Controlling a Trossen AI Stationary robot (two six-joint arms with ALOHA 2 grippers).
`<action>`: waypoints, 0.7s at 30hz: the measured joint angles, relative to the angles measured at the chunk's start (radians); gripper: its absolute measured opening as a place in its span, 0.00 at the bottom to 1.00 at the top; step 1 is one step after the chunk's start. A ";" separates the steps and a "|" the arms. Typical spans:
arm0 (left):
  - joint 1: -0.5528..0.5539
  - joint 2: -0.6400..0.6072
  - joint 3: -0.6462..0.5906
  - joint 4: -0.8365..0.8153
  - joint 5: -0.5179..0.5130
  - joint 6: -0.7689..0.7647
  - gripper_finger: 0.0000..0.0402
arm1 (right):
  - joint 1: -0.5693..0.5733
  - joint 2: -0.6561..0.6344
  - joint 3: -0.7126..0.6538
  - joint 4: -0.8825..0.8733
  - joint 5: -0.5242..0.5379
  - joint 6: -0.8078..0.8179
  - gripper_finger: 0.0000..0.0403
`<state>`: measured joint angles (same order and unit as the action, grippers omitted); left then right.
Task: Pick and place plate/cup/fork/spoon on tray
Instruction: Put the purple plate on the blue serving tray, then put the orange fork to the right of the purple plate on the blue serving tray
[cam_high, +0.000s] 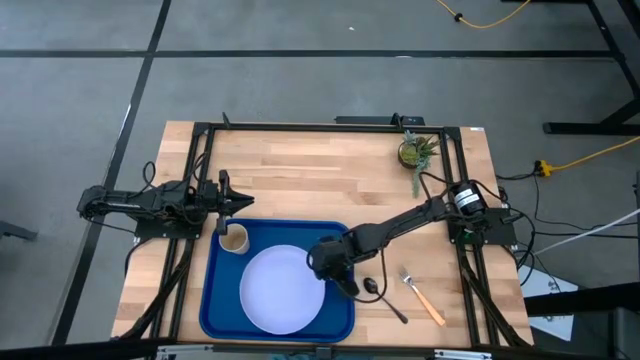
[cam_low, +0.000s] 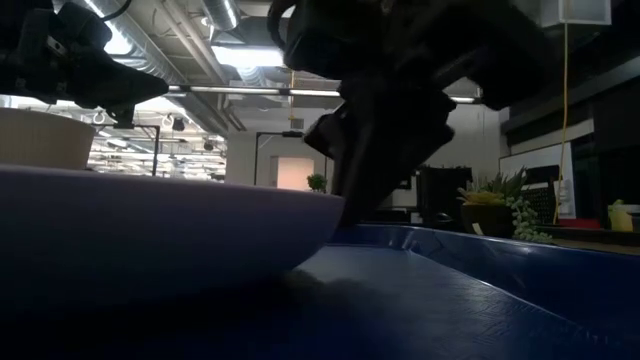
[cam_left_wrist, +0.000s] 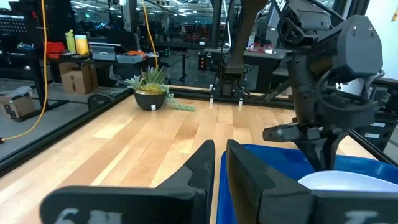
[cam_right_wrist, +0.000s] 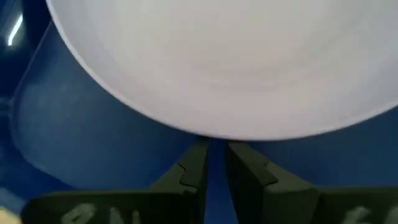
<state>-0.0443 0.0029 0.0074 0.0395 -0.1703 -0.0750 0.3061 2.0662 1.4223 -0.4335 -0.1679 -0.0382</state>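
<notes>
The pale plate (cam_high: 283, 290) lies flat in the blue tray (cam_high: 335, 232). The tan cup (cam_high: 234, 239) stands upright in the tray's far left corner. The dark spoon (cam_high: 380, 293) and the tan-handled fork (cam_high: 425, 298) lie on the table to the right of the tray. My right gripper (cam_right_wrist: 216, 148) is slightly open and slants down over the tray, its tips at the plate's right rim (cam_right_wrist: 214, 135). My left gripper (cam_high: 232, 204) is shut and empty, level, just beyond the tray's far rim by the cup. My right gripper's slightly open fingertips (cam_right_wrist: 198, 152) stand right at the plate's right rim, coming from the table's right and slanting down. I cannot tell whether they touch it. The plate rests flat on the tray floor.
A small pot with a green plant (cam_high: 414, 152) stands at the table's far right. Black frame rails run along the table's left and right sides (cam_high: 470, 270). Bare wood lies between the tray and the far edge (cam_high: 320, 180).
</notes>
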 joint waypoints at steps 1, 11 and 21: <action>0.000 0.000 0.000 0.000 0.000 0.000 0.08 | -0.002 0.004 0.000 0.012 -0.002 -0.007 0.14; 0.000 0.000 0.000 0.000 0.000 0.000 0.08 | -0.008 -0.019 0.086 -0.227 0.125 0.022 0.14; 0.000 0.000 0.000 0.000 0.000 0.000 0.08 | 0.056 -0.024 0.328 -1.052 0.242 0.510 0.14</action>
<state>-0.0442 0.0026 0.0074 0.0395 -0.1703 -0.0748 0.3621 2.0418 1.7504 -1.4853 0.0740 0.4722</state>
